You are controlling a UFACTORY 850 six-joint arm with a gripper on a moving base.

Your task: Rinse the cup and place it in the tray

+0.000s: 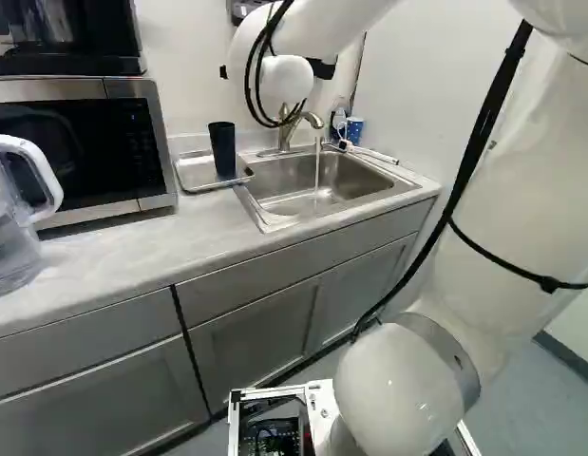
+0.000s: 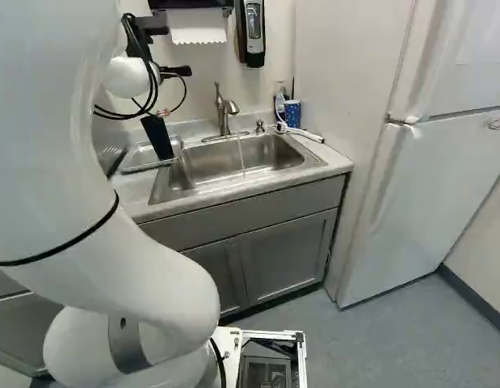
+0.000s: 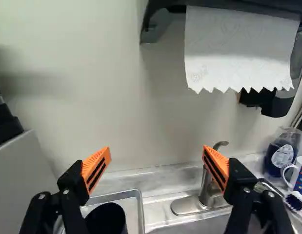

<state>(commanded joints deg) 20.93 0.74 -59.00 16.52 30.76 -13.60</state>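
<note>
White tubular arm (image 1: pixel 521 199) had smooth, rounded housings. Domed white lowest joint (image 1: pixel 393 389) had a grey band (image 1: pixel 450 356). Thick black cable (image 1: pixel 483 122) ran along the arm, thin black strap (image 1: pixel 502 269) around it, thinner black cables (image 1: pixel 248 85) looped at the wrist. Black two-finger gripper (image 2: pixel 175 71) had ribbed orange pads (image 3: pixel 96 165), black slots, silver screw heads (image 3: pixel 42 196).

Cup (image 1: pixel 223 148): is standing in your tray (image 1: pixel 196 175)
Tray: is lying left of your sink (image 2: pixel 233 159)
Faucet (image 2: pixel 223 113): is rising behind it
</note>
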